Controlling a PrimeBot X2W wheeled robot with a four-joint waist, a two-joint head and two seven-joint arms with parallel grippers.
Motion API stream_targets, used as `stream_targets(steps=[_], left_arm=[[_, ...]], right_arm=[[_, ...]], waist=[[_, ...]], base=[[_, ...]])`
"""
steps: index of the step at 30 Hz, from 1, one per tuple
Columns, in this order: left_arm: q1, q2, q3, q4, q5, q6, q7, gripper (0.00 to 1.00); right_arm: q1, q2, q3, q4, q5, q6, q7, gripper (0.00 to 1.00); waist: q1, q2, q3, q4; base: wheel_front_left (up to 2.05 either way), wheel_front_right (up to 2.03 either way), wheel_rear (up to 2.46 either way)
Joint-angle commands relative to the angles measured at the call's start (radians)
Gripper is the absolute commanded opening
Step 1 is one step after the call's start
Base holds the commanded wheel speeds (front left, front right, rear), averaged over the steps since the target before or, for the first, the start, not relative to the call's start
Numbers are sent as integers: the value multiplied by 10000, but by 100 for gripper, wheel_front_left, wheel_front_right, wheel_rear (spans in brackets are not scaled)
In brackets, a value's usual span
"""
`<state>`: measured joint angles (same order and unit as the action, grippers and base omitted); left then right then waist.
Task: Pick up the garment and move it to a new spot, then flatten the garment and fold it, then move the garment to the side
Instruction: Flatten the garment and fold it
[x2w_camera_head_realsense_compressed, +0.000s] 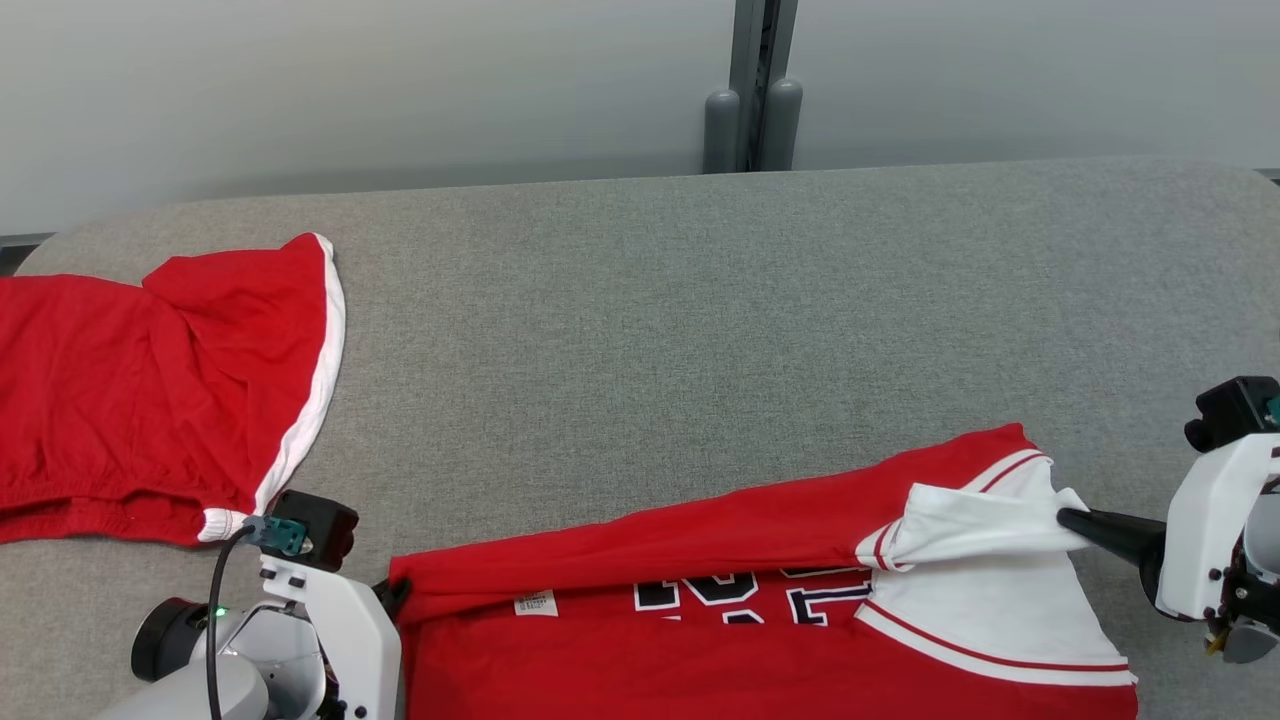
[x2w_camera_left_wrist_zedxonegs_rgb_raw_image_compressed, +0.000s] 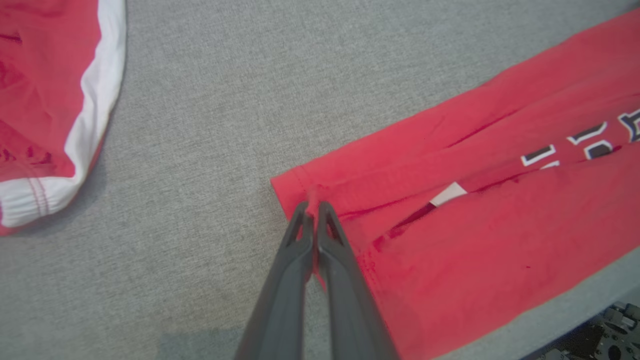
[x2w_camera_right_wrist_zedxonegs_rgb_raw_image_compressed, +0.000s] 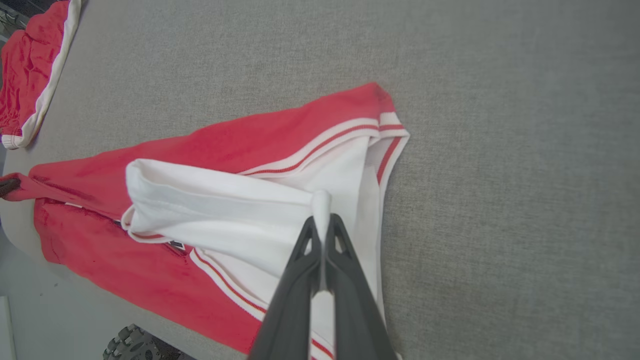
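The garment (x2w_camera_head_realsense_compressed: 700, 540) is a red shirt with white sleeves and dark lettering, lying along the near edge of the grey table, its top part folded over toward me. My left gripper (x2w_camera_left_wrist_zedxonegs_rgb_raw_image_compressed: 314, 206) is shut on the red hem corner of the garment (x2w_camera_left_wrist_zedxonegs_rgb_raw_image_compressed: 475, 200) at its left end. In the head view the left gripper (x2w_camera_head_realsense_compressed: 395, 592) sits at that corner. My right gripper (x2w_camera_right_wrist_zedxonegs_rgb_raw_image_compressed: 322, 220) is shut on a pinch of the white sleeve of the garment (x2w_camera_right_wrist_zedxonegs_rgb_raw_image_compressed: 225, 200); its dark tip (x2w_camera_head_realsense_compressed: 1068, 519) meets the cloth at the right end.
A second red garment with white trim (x2w_camera_head_realsense_compressed: 150, 400) lies at the table's left end, also seen as red cloth (x2w_camera_left_wrist_zedxonegs_rgb_raw_image_compressed: 45, 100) in the left wrist view. The grey padded table (x2w_camera_head_realsense_compressed: 700, 330) stretches wide behind the shirt. A grey post (x2w_camera_head_realsense_compressed: 752, 90) stands beyond the far edge.
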<state>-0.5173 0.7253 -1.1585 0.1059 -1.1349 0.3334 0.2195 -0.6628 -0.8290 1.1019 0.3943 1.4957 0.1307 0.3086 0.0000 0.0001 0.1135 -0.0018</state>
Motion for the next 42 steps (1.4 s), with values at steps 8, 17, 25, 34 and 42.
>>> stream_targets(steps=[8,17,25,34,42], left_arm=[[363,66,-84,-223,-186,112,104,0],[490,-17,-234,-70,-334,12,321,100],[650,42,-352,-103,-461,-28,534,100],[1065,413,-200,-595,-697,346,394,100],[1490,779,207,-1412,-805,1022,-236,100]], right_arm=[[391,73,91,195,4,3,97,0],[625,257,68,299,301,3,200,100],[909,100,33,101,467,3,226,100],[1558,-301,-41,-224,462,3,-323,100],[2063,-695,-339,-661,456,3,-1212,100]], waist=[[0,-1,-30,-28],[0,-1,-122,-6],[0,-1,-320,-29],[0,-1,-790,-143],[0,-1,-1039,-204]], base=[[0,0,0],[0,0,0],[0,0,0],[0,0,0],[0,0,0]])
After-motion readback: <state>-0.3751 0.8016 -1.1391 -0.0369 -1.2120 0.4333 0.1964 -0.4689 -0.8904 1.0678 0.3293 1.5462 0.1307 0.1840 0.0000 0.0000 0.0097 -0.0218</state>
